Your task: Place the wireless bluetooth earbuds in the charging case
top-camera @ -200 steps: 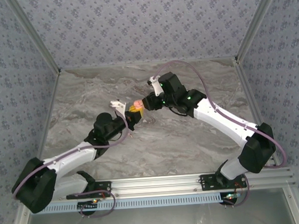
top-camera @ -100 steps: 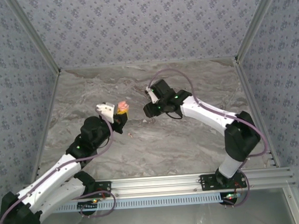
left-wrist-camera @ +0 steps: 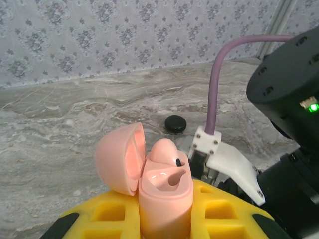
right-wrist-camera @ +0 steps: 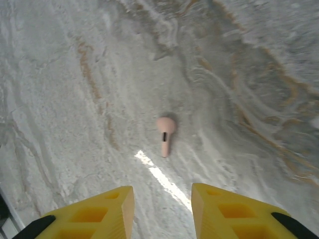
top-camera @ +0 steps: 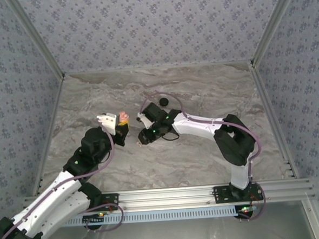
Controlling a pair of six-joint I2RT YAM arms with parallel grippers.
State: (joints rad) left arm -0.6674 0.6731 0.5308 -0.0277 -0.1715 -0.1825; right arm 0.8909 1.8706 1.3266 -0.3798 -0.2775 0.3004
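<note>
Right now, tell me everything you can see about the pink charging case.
The charging case is pale pink, glossy, plastic-looking, with rounded edges. Its domed lid is hinged open to the left. One pink earbud sits in one socket; the other socket is empty. It stands upright, clamped between the yellow fingers of the left gripper.

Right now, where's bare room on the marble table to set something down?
Free: the marble table's far-left stretch along the wall, and far-right corner. Crowded: the middle, around the left gripper, right gripper, black round disc and loose pink earbud.
</note>
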